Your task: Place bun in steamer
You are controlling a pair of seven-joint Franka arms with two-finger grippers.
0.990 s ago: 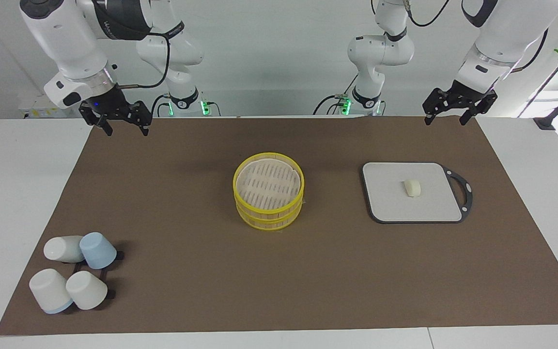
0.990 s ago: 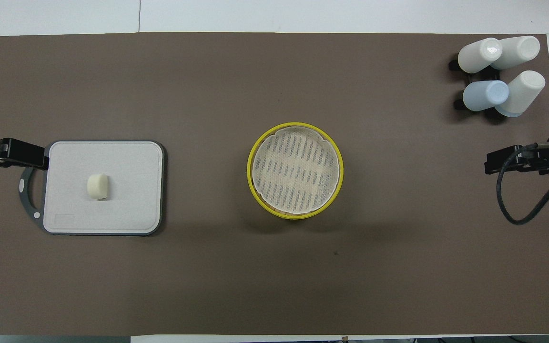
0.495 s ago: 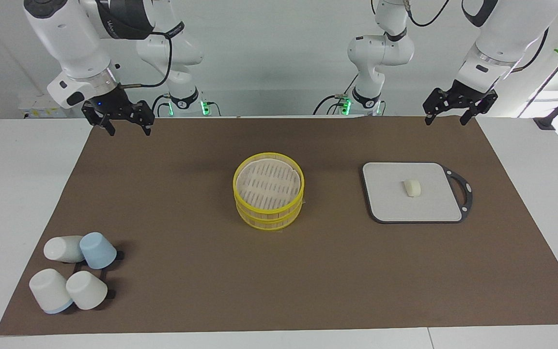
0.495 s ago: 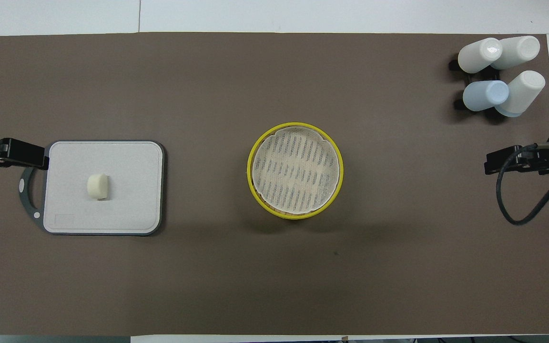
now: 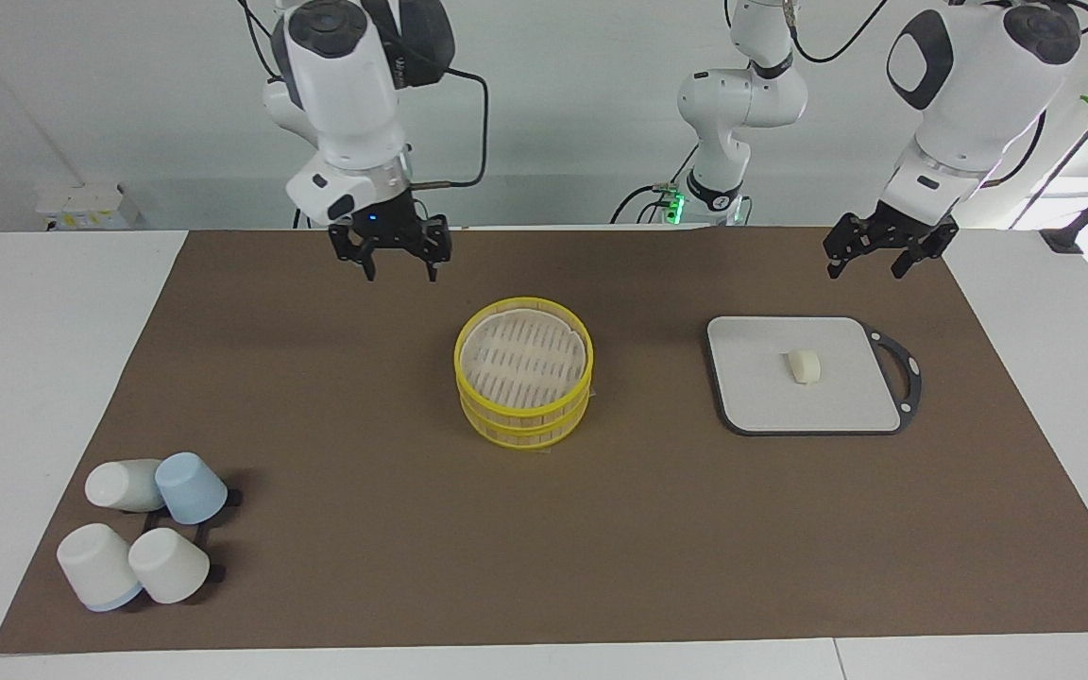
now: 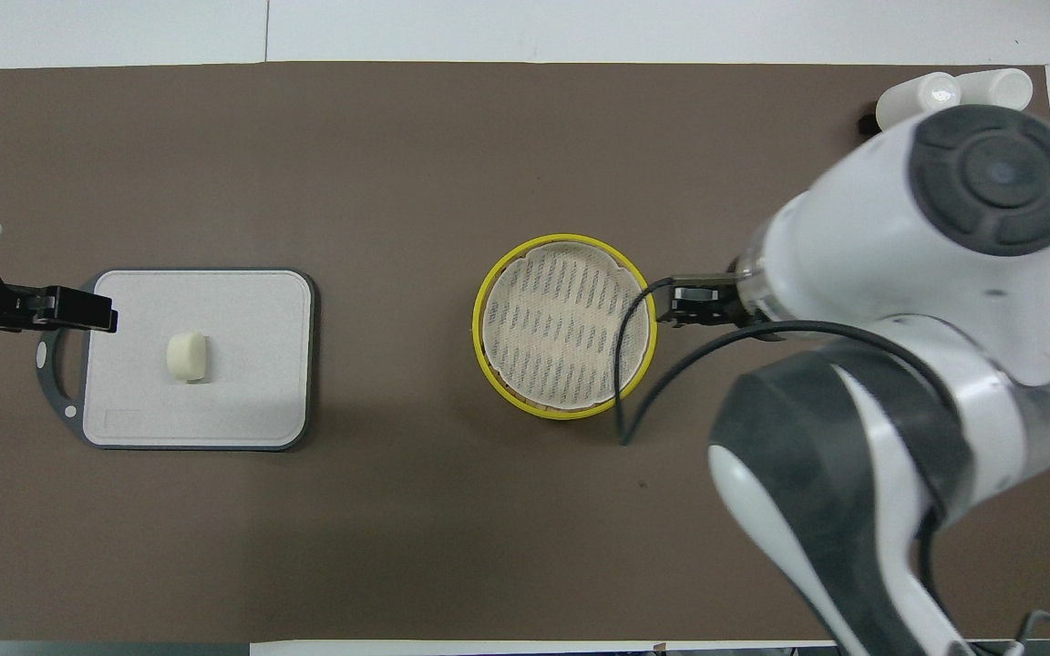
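The bun (image 5: pixel 804 366) lies on the grey board (image 5: pixel 761 401) toward the left arm's end; it also shows in the overhead view (image 6: pixel 186 355). The yellow-rimmed steamer (image 5: pixel 523 373) stands mid-mat open, with a slotted liner inside, also seen from overhead (image 6: pixel 564 325). My right gripper (image 5: pixel 400 274) hangs open and empty over the mat close to the steamer's rim (image 6: pixel 671 305). My left gripper (image 5: pixel 866 271) hangs open and empty over the board's handle end (image 6: pixel 101 314), apart from the bun.
Several white and blue cups (image 5: pixel 143 529) lie farthest from the robots at the right arm's end; the right arm hides most of them in the overhead view (image 6: pixel 944 88). A brown mat (image 5: pixel 412 491) covers the table. The board's black handle (image 5: pixel 908 373) points toward the table's end.
The right arm has swung from its end of the table in toward the steamer. The left gripper has dropped a little and moved over the board's handle. Bun and steamer have not moved.
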